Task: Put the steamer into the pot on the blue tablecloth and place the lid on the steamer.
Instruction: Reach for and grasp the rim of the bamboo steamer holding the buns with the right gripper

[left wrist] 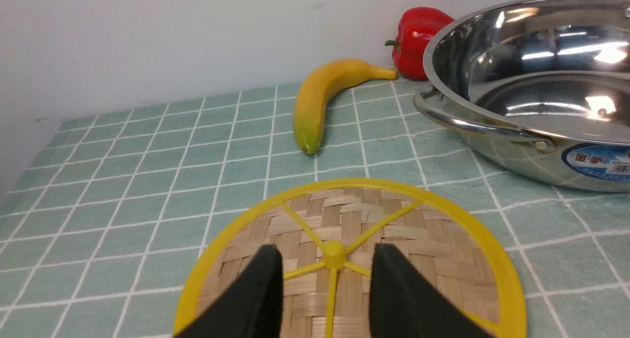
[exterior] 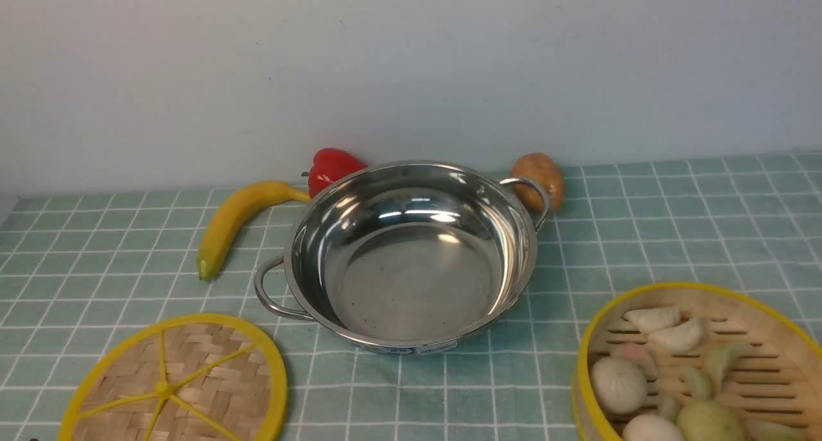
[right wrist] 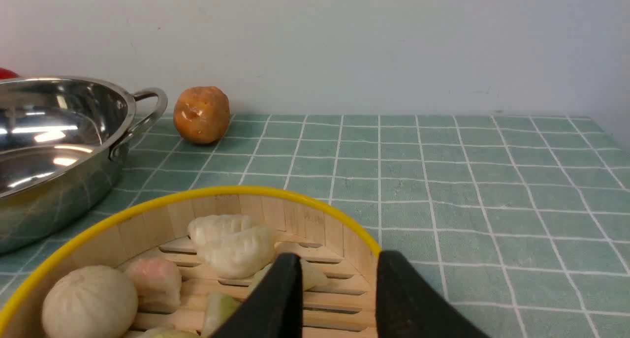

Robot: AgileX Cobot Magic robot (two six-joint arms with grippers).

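The empty steel pot [exterior: 411,268] stands mid-table on the blue tablecloth [exterior: 674,223]. The woven lid [exterior: 173,383] lies flat at the front left. The steamer [exterior: 700,289], holding toy buns and dumplings, sits at the front right. Neither gripper shows in the front view. In the left wrist view my left gripper [left wrist: 327,249] hangs open over the lid [left wrist: 418,234], its fingers either side of the yellow hub. In the right wrist view my right gripper [right wrist: 339,255] is part open, held higher than the steamer, neither finger inside it. The pot [right wrist: 49,131] lies beyond it.
A yellow banana [exterior: 234,219] lies left of the pot, and a red pepper [exterior: 331,166] sits behind it against the wall. A brown potato [exterior: 541,179] rests by the pot's far right handle. The pale wall closes off the back.
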